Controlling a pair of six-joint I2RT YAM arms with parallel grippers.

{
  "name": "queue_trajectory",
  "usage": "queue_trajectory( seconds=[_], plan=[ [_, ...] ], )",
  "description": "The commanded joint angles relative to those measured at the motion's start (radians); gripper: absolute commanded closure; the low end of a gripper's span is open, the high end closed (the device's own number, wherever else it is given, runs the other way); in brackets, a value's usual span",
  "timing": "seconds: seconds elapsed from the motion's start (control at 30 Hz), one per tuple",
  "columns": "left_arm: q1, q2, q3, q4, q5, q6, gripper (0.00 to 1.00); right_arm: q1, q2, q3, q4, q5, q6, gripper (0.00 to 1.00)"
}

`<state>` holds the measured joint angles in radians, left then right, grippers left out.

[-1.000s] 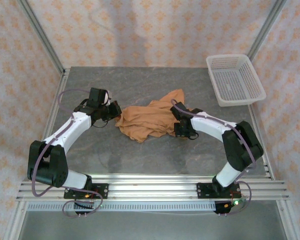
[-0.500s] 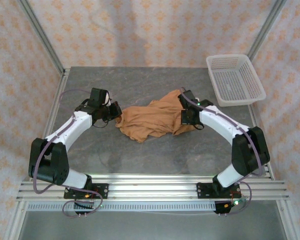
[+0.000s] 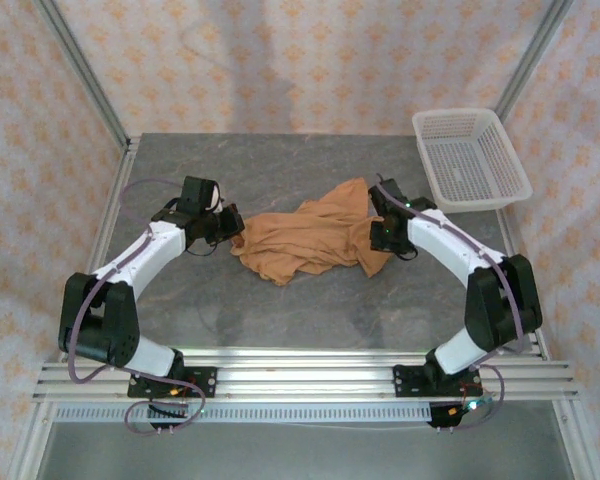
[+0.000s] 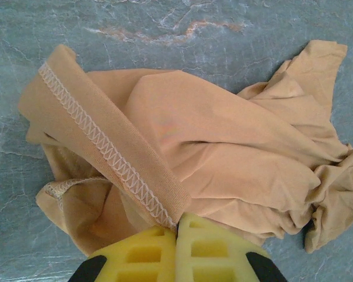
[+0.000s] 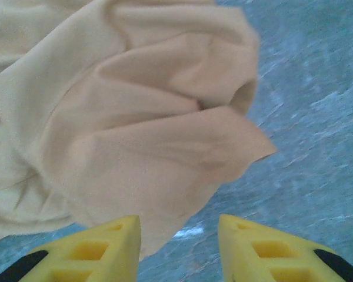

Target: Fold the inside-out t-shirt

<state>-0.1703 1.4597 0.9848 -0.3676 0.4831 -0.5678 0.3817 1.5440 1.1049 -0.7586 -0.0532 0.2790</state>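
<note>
The inside-out t-shirt lies crumpled in an orange-tan heap on the grey table's middle. My left gripper is at its left edge. In the left wrist view that gripper is shut on the t-shirt, pinching a hem band with white overlock stitching. My right gripper is at the heap's right side. Seen from the right wrist, it stands open with bare table between the fingers; a flap of the t-shirt lies just ahead, touching the left finger.
A white mesh basket stands at the back right corner of the table. Bare grey tabletop stretches in front of the shirt toward the arm bases. Metal frame posts and patterned walls enclose the table.
The right gripper carried the shirt's right edge to the right and away from the bases, spreading the heap, then opened and let go. The left gripper stayed shut on the hem.
</note>
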Motion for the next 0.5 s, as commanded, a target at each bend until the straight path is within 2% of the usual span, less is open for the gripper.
queue_trajectory(
  seconds=[0.0,0.1,0.27,0.37,0.4,0.47],
  plan=[
    [-0.007,0.004,-0.006,0.035,0.002,0.018,1.0,0.005,-0.056,-0.055,-0.01,-0.013,0.071,0.62],
    [-0.009,-0.005,-0.006,0.015,-0.003,0.028,1.0,0.004,-0.09,-0.121,0.01,0.001,0.102,0.62],
    [-0.017,-0.038,-0.001,-0.012,-0.04,0.061,1.0,-0.003,-0.056,-0.209,0.184,-0.165,0.166,0.58],
    [-0.021,-0.051,0.008,-0.033,-0.043,0.072,1.0,-0.002,0.006,-0.206,0.269,-0.189,0.2,0.6],
    [-0.021,-0.055,0.009,-0.041,-0.046,0.075,1.0,-0.002,0.019,-0.205,0.285,-0.184,0.208,0.64],
    [-0.021,-0.064,0.01,-0.057,-0.052,0.083,1.0,-0.002,0.023,-0.189,0.292,-0.174,0.219,0.88]
  ],
)
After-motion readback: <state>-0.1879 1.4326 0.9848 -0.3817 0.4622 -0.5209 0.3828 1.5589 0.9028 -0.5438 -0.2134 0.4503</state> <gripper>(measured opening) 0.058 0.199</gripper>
